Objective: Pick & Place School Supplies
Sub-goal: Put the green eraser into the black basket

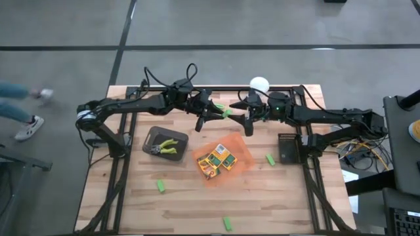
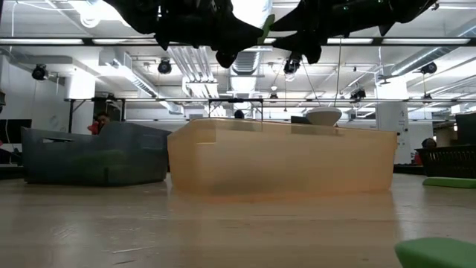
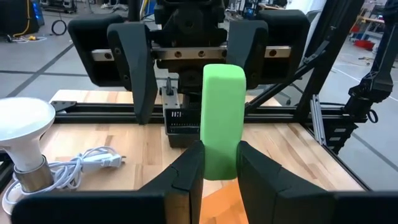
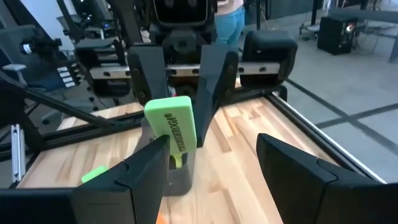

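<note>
- the wooden table (image 1: 197,203) carries the whole scene, both dark arms reaching in from its left and right sides and meeting above the middle of the far edge.
- the left gripper (image 1: 211,113) hangs above the table's far centre, its fingers (image 3: 186,171) clamped on a green eraser-like block (image 3: 222,121) that stands upright between them.
- the right gripper (image 1: 248,118) faces it just to the right, fingers (image 4: 140,168) spread wide with nothing between them; the held block sits just in front of its left finger.
- an orange translucent tray (image 1: 243,157) lies at the table's centre with yellow-and-green crayon boxes (image 1: 218,160) inside.
- a dark tray (image 1: 155,135) to its left holds one pair of yellow-green-handled pliers (image 1: 165,148).
- a white round-headed lamp (image 1: 259,84) stands at the far edge, behind the right arm.
- loose green blocks lie on the bare wood: one right of the orange tray (image 1: 270,159), one near-left (image 1: 161,187), one at the near edge (image 1: 227,223).
</note>
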Robot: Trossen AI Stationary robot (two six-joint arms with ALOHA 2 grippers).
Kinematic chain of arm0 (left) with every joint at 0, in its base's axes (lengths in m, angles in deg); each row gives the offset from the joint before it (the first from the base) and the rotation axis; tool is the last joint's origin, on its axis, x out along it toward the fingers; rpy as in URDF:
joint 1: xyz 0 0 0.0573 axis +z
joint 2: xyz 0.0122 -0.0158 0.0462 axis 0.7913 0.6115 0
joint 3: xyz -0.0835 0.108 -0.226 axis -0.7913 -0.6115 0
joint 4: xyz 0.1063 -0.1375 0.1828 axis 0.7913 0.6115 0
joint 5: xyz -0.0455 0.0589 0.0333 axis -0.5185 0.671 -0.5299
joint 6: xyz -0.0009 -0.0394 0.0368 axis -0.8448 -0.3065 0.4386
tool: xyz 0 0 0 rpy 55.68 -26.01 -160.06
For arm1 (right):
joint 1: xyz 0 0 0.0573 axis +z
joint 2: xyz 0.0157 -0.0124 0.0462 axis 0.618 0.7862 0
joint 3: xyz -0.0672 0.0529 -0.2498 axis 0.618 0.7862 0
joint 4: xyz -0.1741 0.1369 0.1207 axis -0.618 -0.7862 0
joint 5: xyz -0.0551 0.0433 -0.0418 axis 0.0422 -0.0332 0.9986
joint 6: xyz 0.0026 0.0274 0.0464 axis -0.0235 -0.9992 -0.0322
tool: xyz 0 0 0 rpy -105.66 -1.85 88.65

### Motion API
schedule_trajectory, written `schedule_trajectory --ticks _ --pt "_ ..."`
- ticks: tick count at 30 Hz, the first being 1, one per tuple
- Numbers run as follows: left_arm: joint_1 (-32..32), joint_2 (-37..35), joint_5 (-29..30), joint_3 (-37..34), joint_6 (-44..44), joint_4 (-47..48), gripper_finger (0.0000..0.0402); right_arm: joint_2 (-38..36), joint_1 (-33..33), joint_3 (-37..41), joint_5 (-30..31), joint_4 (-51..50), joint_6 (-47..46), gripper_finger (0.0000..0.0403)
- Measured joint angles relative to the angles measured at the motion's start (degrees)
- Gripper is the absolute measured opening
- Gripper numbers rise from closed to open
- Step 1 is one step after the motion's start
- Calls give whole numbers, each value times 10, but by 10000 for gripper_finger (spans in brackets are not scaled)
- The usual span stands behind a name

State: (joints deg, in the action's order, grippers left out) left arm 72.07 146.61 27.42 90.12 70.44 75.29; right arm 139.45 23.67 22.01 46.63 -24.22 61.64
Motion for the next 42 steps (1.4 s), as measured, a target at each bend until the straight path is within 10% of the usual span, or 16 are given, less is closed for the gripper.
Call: schedule_trajectory --ticks 42 --pt "-2 0 -49 0 -14 4 85 -1 0 -11 -10 8 34 237"
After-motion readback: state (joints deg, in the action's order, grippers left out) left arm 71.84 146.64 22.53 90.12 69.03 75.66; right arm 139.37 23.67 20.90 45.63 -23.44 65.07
